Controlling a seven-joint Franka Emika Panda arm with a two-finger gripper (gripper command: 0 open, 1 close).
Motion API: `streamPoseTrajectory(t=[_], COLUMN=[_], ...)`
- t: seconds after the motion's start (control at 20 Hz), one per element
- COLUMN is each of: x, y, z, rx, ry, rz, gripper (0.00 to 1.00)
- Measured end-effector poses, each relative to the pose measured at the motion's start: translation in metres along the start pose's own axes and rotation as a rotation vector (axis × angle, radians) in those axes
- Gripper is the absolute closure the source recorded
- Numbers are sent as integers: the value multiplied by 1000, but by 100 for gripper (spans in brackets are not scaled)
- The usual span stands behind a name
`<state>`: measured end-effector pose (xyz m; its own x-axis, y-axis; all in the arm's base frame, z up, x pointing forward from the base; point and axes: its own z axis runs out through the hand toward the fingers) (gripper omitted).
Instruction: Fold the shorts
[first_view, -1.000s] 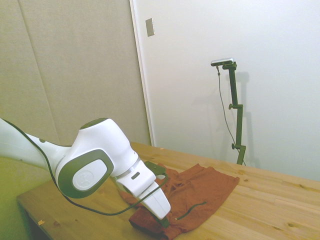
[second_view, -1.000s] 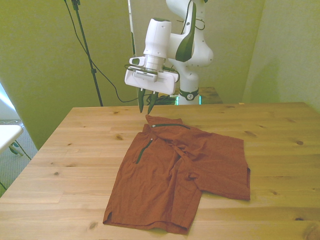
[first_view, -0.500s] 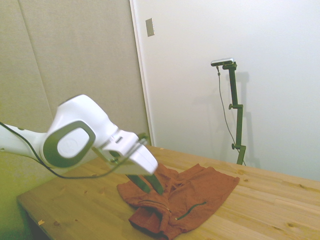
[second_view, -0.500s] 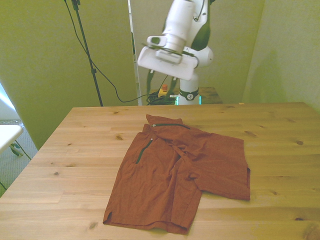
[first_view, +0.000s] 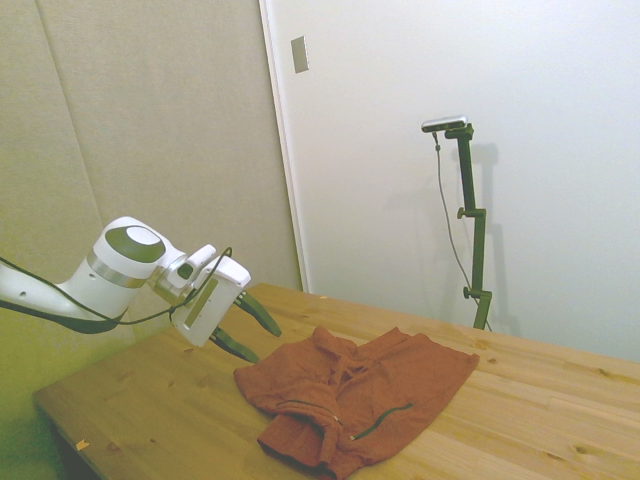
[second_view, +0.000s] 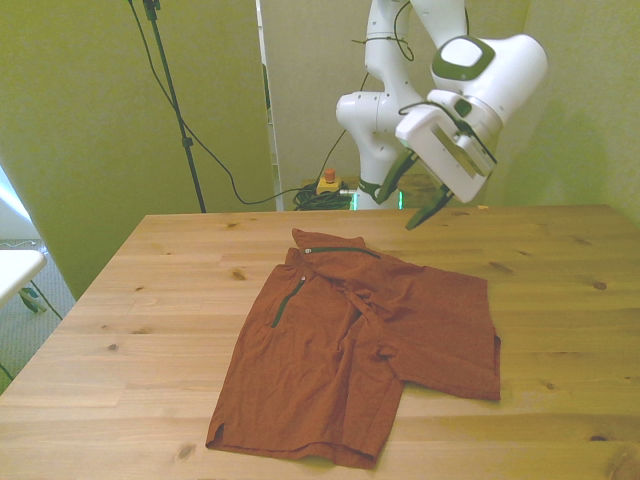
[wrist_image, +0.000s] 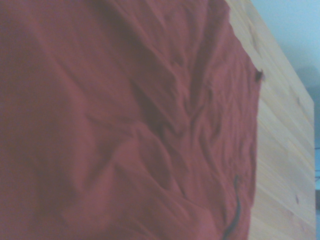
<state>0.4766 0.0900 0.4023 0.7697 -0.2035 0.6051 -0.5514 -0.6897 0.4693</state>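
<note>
The shorts (second_view: 360, 340) lie spread and rumpled on the wooden table (second_view: 150, 300), with one layer lying over the other, the waistband end toward the far edge in the front view and the leg hems toward the near edge. A dark zipper (second_view: 284, 303) runs down the side at the front view's left, and a second dark line crosses the fabric near the waistband. In the side view the same cloth (first_view: 355, 390) sits bunched near the table's near corner, so its folds hide how the layers lie beneath. The gripper (second_view: 415, 190) hangs in the air above the table's far edge, clear of the fabric and tilted, its two dark fingers (second_view: 393, 174) spread wide apart with nothing between them; the side view shows the same spread (first_view: 247, 328). The arm's base and lower links are in view in the front view. The wrist view is soft and close: it fills with creased rust fabric (wrist_image: 125, 125), a short dark zipper stretch (wrist_image: 236, 210), and a strip of bare wood (wrist_image: 280, 150) beside the cloth's edge.
</note>
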Motion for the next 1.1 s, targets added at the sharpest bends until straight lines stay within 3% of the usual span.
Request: streamPoseTrajectory(t=[0.2,0.35,0.6,1.1], x=[-13,-23,-49,-78], y=[-63,-94,-110,-128], z=[-2,-24,-60,-33], rx=[23,35,-6,-42], ry=[-8,12,54,14], rz=[-56,-91,-130,-140], gripper=[0,0,0,0])
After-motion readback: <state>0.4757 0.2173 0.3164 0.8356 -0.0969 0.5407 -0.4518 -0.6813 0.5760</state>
